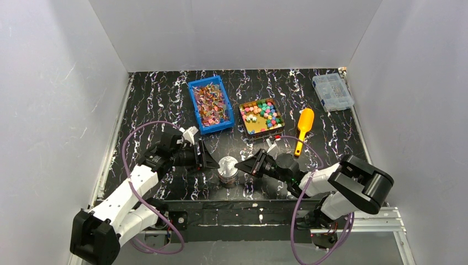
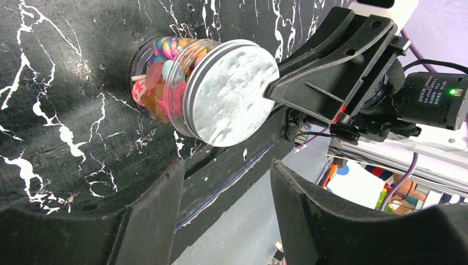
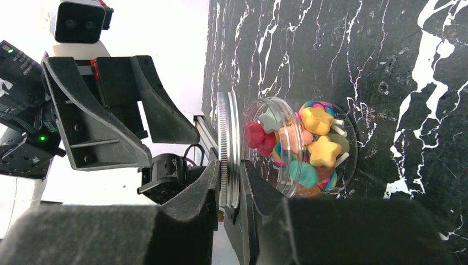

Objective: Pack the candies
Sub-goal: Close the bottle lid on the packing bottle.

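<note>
The candies (image 1: pixel 261 114), small bright stars, lie in a brown tray (image 1: pixel 274 128) at the back middle. A clear jar (image 1: pixel 227 171) with a silver lid (image 3: pixel 225 144) stands near the front edge, holding star sweets and lollipops (image 3: pixel 309 144). My right gripper (image 3: pixel 230 168) is shut on the lid's rim, one finger on its top and one under it. In the top view it (image 1: pixel 242 164) reaches the jar from the right. My left gripper (image 2: pixel 226 165) is open and empty just left of the jar (image 2: pixel 165 77), apart from it; in the top view it (image 1: pixel 208 158) faces the jar.
A blue bin (image 1: pixel 194 105) of foil-wrapped sweets stands left of the tray. An orange scoop (image 1: pixel 303 128) lies right of the tray. A clear lidded box (image 1: pixel 333 91) sits at the back right. The table's front edge (image 2: pixel 232 165) runs just below the jar.
</note>
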